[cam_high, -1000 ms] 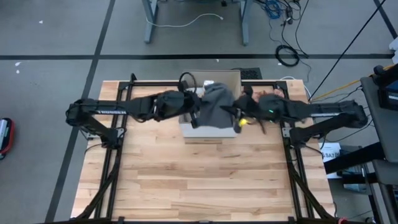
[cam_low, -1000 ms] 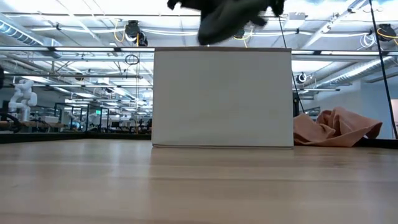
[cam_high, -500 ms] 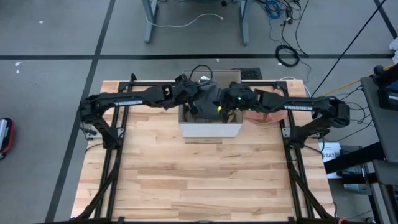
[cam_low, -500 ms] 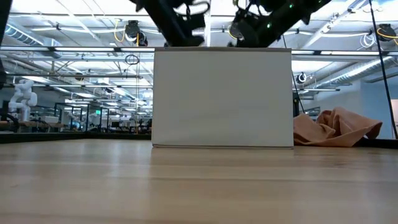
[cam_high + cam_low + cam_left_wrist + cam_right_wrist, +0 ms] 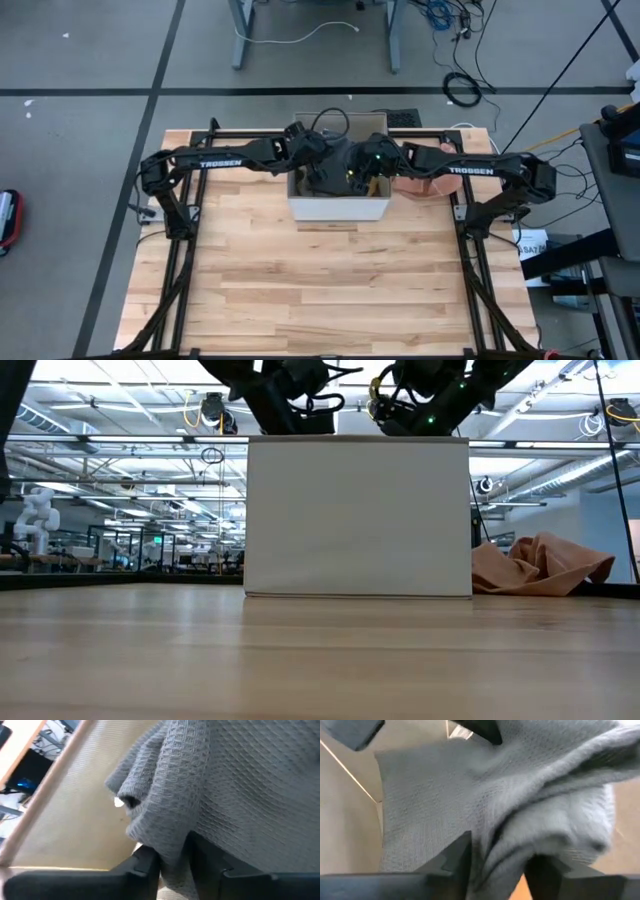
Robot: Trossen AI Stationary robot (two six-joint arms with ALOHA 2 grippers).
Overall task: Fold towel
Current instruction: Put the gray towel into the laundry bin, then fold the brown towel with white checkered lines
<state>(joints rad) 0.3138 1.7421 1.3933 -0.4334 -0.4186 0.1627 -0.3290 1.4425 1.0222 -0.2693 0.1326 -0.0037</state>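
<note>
At frame top-centre, both grippers sit inside the box (image 5: 338,207): left gripper (image 5: 172,857) and right gripper (image 5: 495,855) each have gray towel (image 5: 235,785) between parted fingers.

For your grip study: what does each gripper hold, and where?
Both are down in the box. Towel folds lie between each gripper's parted fingers; a firm hold cannot be told.

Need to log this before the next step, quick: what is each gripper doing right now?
Left gripper: inside the box, fingers part open around a fold of the grey towel.
Right gripper: inside the box, open, towel between its fingers.
</note>
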